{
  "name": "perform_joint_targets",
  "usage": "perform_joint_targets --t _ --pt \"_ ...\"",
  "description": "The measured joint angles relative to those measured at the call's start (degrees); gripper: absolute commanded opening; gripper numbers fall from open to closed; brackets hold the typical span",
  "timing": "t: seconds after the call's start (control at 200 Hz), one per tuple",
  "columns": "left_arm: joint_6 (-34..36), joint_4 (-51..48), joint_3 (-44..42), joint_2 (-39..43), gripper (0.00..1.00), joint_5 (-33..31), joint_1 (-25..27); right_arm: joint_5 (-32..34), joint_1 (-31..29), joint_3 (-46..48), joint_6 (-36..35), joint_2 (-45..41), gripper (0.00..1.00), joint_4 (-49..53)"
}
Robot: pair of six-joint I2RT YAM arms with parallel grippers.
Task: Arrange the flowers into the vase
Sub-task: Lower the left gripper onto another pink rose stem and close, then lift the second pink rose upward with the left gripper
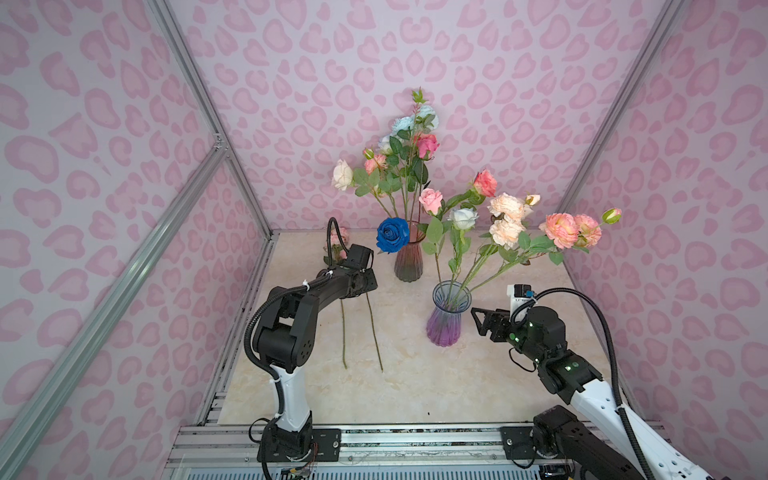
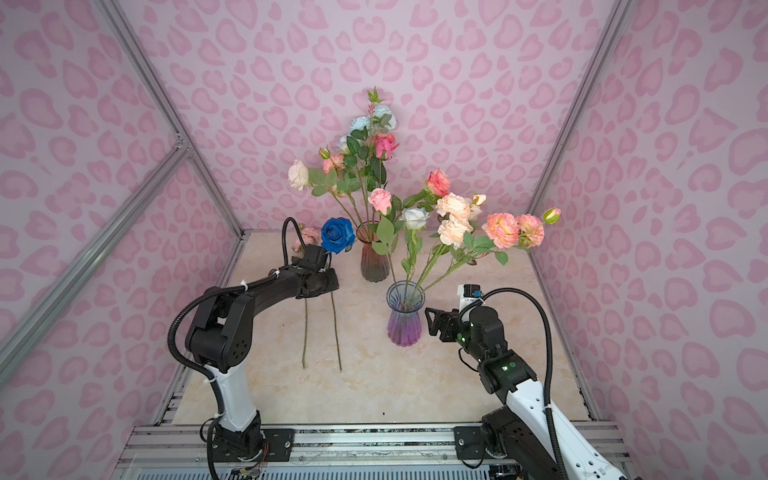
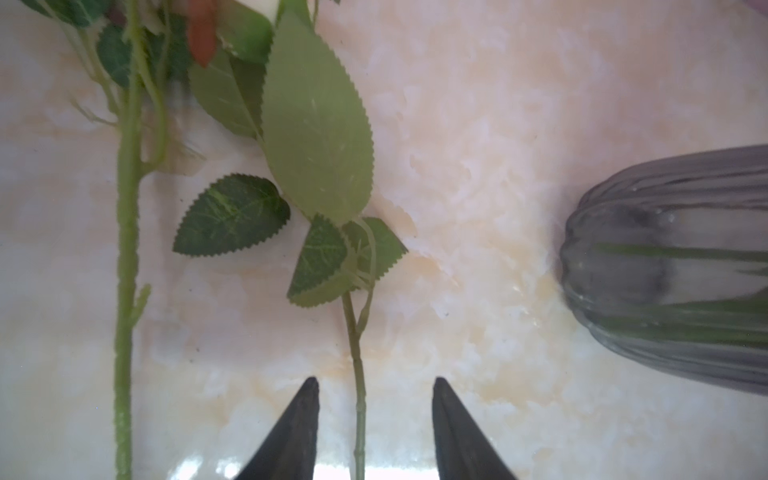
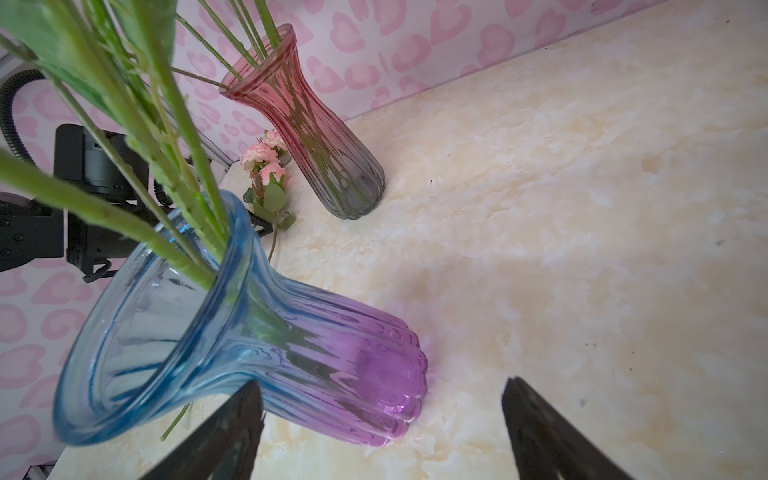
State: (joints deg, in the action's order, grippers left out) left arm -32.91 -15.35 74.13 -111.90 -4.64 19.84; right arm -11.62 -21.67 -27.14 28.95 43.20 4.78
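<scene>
Two flowers lie on the marble table at the left, their long stems [image 1: 374, 328] [image 1: 344, 332] pointing toward the front. My left gripper [image 3: 376, 386] hangs over them, open, with the thinner leafy stem [image 3: 359, 395] between its fingers and touching neither. In both top views its fingers are hidden under the wrist. A blue-to-purple glass vase [image 1: 446, 316] holds several flowers [image 1: 505, 218]. My right gripper [image 1: 482, 322] stands open just right of this vase, holding nothing; the vase's purple base [image 4: 374, 374] lies ahead of its jaws.
A red-to-grey vase [image 1: 408, 259] at the back centre holds more flowers, and a deep blue rose [image 1: 392, 235] leans out to its left. Pink carnation heads [image 1: 338, 241] lie near the back left corner. Patterned walls close in three sides.
</scene>
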Motion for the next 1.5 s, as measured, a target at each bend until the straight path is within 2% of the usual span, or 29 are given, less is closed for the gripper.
perform_joint_targets --t 0.11,0.28,0.305,0.51,0.945,1.225,1.5 --pt "0.0 -0.2 -1.4 -0.1 0.45 -0.9 0.0 -0.3 0.0 0.2 0.0 0.5 0.91 -1.0" --pt "0.0 0.0 -1.1 -1.9 0.37 -0.9 0.0 -0.7 0.1 0.5 0.7 0.8 0.91 -2.0" --pt "0.1 0.0 -0.9 -2.0 0.32 -0.9 0.0 -0.7 0.1 0.5 0.7 0.8 0.91 -2.1" --pt "1.6 0.0 -0.2 -2.7 0.19 -0.9 0.0 -0.9 0.1 0.7 1.5 0.2 0.91 -2.1" --pt "3.6 0.3 -1.4 -1.8 0.05 0.2 0.0 -0.9 0.2 0.4 1.5 -2.6 0.91 -1.9" --pt "4.0 0.4 -4.3 6.1 0.04 1.9 0.0 -1.4 0.2 0.3 1.5 -3.8 0.91 -1.4" --pt "4.0 0.7 -9.5 20.9 0.04 2.5 0.2 -2.1 0.2 0.3 2.1 -4.6 0.91 -1.5"
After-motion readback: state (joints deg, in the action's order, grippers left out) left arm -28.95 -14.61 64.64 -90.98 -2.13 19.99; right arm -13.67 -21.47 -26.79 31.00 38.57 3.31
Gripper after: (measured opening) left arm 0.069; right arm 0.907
